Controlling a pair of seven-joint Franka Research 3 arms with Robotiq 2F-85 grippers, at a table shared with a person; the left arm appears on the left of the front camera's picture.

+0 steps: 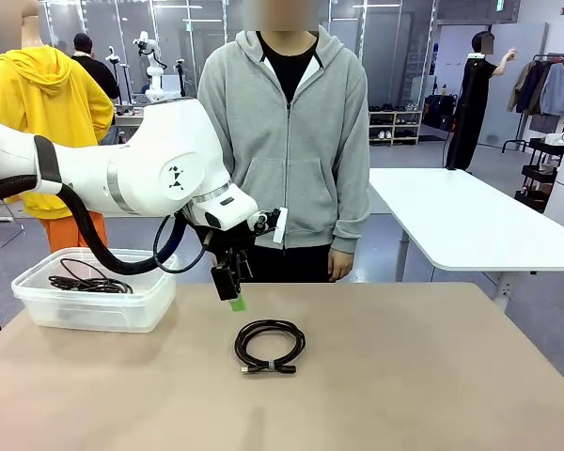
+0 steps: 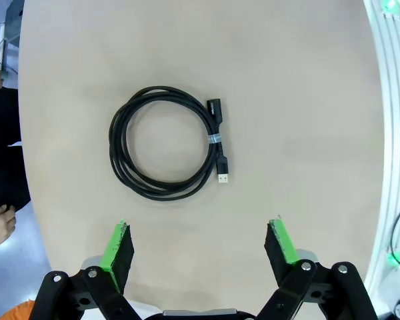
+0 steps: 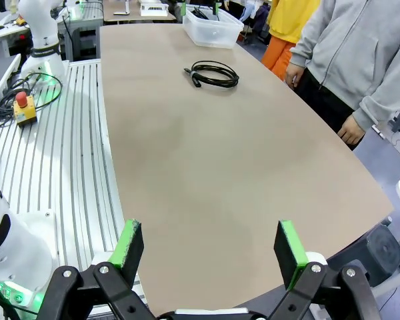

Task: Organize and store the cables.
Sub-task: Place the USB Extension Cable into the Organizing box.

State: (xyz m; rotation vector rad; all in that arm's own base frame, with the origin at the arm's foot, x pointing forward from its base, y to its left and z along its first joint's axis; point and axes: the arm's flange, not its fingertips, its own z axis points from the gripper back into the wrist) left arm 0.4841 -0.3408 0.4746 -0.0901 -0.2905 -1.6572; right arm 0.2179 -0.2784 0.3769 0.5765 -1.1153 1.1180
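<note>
Left gripper (image 1: 233, 293) hangs released at centre frame, just above your table (image 1: 404, 376); right gripper (image 3: 210, 248) spread wide, empty; bin (image 1: 94, 305) at left holds one cable (image 1: 86, 282); coiled cable (image 1: 270, 345) lies centre.

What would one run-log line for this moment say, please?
left gripper: open, above coiled cable | right gripper: open, over table edge | bin: cable inside | person: standing

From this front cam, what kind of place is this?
Looks like a robot lab or data-collection room, probably. A white arm works at a tan table, more robot arms stand at the back, and a red stop button sits on a slotted metal base.
</note>
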